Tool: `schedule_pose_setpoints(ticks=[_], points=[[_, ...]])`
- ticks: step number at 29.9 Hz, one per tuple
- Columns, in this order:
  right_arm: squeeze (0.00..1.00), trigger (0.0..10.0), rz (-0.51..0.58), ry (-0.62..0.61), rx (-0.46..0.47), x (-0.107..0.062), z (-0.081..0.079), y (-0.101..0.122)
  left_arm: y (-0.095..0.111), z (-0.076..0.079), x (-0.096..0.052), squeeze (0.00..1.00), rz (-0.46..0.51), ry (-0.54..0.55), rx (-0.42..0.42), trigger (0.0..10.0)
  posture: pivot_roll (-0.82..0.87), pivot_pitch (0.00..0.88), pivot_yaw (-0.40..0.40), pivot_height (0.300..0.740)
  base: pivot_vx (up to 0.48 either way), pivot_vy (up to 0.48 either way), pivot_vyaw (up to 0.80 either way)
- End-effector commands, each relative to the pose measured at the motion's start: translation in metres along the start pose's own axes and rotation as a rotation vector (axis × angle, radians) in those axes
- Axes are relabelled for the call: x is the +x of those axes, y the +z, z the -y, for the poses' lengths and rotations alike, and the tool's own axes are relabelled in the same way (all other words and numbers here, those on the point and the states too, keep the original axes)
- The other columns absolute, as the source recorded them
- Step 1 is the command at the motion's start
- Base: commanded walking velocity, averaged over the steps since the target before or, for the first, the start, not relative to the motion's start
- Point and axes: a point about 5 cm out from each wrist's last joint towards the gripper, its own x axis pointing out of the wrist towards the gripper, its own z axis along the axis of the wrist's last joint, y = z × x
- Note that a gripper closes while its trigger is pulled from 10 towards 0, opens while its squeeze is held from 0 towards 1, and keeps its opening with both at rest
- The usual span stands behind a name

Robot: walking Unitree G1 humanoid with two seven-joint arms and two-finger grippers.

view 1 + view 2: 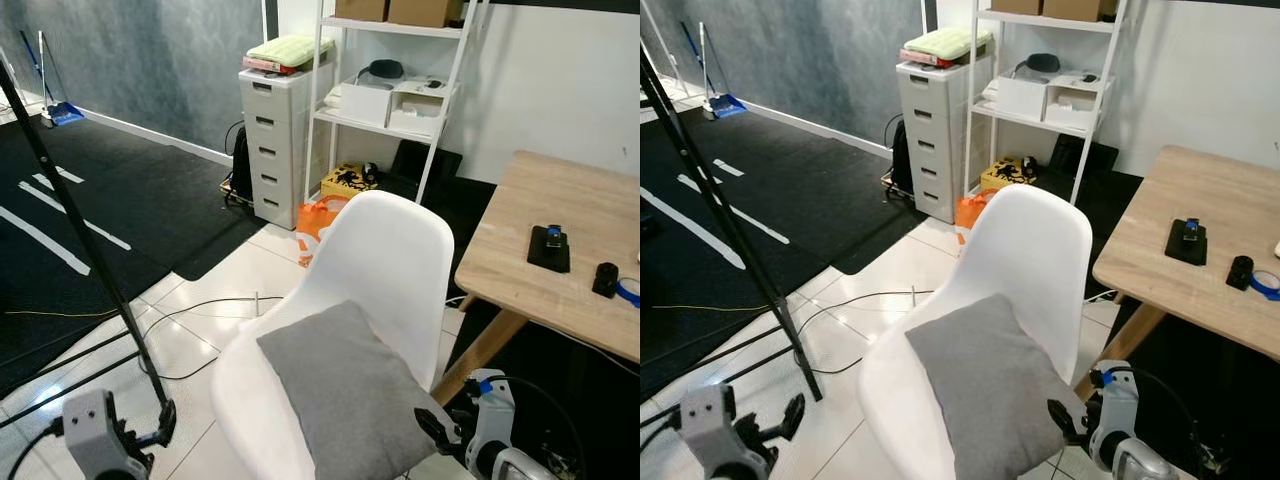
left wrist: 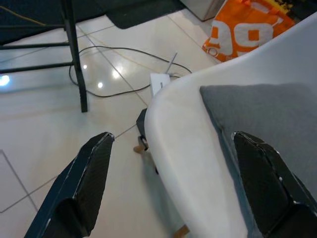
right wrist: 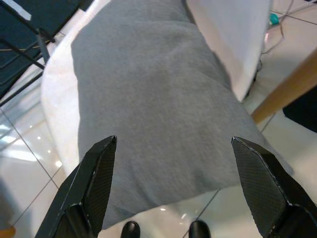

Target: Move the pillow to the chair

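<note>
1 white chair [image 1: 385, 262] stands on the pale tiled floor [image 1: 225, 290], its shell seat turned toward the robot, with a wooden table [image 1: 560, 250] just beside it on the right. 1 grey pillow [image 1: 350, 395] lies flat on the seat, its far edge against the backrest and its near corner hanging over the seat's front rim. Behind the chair stand a white shelf unit [image 1: 395, 95] and a drawer tower [image 1: 275, 140]. The right gripper [image 3: 173, 193] hovers just above the pillow's near end, fingers spread wide and empty. The left gripper [image 2: 183, 183] hangs beside the seat's left edge, fingers likewise spread.
</note>
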Motion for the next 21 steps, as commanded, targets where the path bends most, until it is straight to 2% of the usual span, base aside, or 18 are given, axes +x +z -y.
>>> schedule_pose_setpoints(ticks=[1, 2, 4, 8, 17, 21], points=[[0.0, 10.0, -0.001, 0.005, 0.015, 0.001, -0.004, -0.001, -0.015, 0.002, -0.008, 0.0, -0.044, 0.006, 0.017, 10.0, -0.15, 0.072, -0.017, 0.74, 0.0, 0.0, 0.0], [0.0, 10.0, -0.001, 0.005, 0.015, 0.001, -0.004, -0.001, -0.015, 0.002, -0.008, 0.0, -0.044, 0.006, 0.017, 10.0, -0.15, 0.072, -0.017, 0.74, 0.0, 0.0, 0.0], [0.0, 10.0, 0.001, 0.009, 0.014, 0.002, -0.006, -0.001, -0.033, 0.0, -0.022, 0.0, -0.102, 0.048, -0.008, 10.0, -0.14, 0.069, -0.02, 0.74, 0.0, 0.0, 0.0], [0.0, 10.0, -0.004, 0.014, 0.01, 0.003, -0.006, -0.001, -0.034, -0.001, -0.026, 0.0, -0.097, 0.066, -0.024, 10.0, -0.13, 0.06, -0.031, 0.74, 0.0, 0.0, 0.0], [0.0, 10.0, -0.007, 0.026, -0.011, 0.004, -0.007, 0.0, -0.028, 0.002, -0.021, 0.0, -0.068, 0.053, -0.016, 10.0, -0.14, 0.044, -0.033, 0.74, 0.0, 0.0, 0.0], [0.0, 10.0, -0.003, 0.036, -0.038, 0.005, -0.008, 0.001, -0.027, 0.005, -0.016, 0.0, -0.05, 0.039, -0.021, 10.0, -0.14, 0.036, -0.032, 0.74, 0.0, 0.0, 0.78]])
